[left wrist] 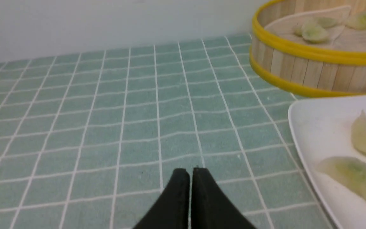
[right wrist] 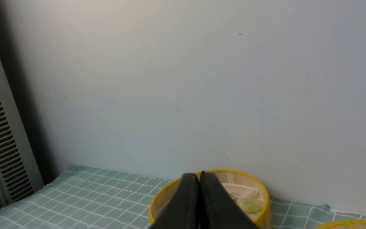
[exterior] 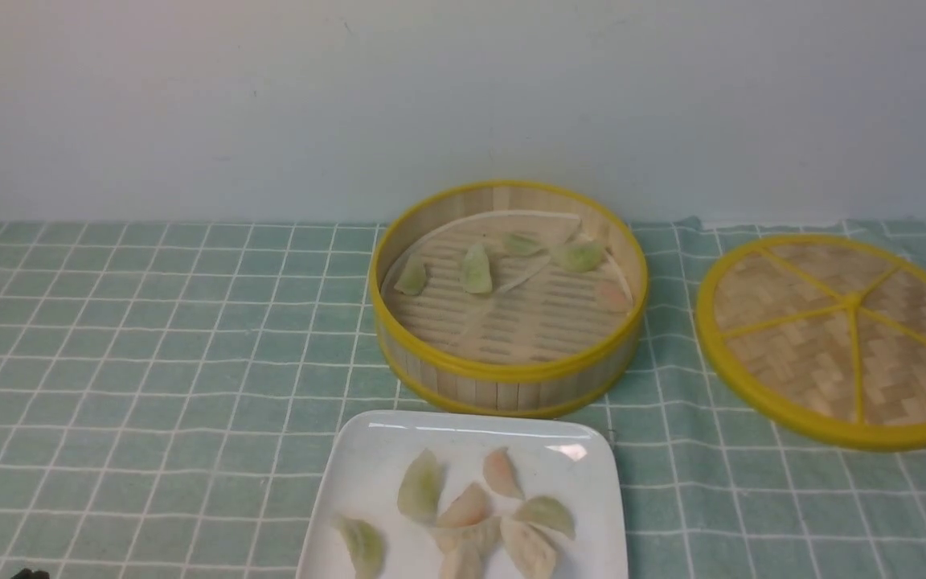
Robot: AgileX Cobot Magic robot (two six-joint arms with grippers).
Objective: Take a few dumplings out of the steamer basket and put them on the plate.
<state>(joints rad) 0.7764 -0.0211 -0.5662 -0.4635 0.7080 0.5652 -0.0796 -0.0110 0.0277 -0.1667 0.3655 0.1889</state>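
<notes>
Front view: pale dumplings (exterior: 476, 269) lie in a round bamboo basket (exterior: 509, 392); more sit on the white plate (exterior: 374, 450) nearer the robot. Left wrist view: left gripper (left wrist: 191, 173) closed, holding nothing. Right wrist view: right gripper (right wrist: 198, 176) closed, also holding nothing.

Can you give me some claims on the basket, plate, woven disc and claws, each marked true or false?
1. The steamer basket holds no dumplings. False: several lie on its slatted floor.
2. The white plate has dumplings on it. True.
3. The woven disc lies to the right of the basket. True.
4. The left claw grips a pinkish dumpling. False: it is shut, holding nothing.
5. The plate stands beyond the basket. False: it is on the robot's near side of it.
6. The right claw is shut. True.
</notes>
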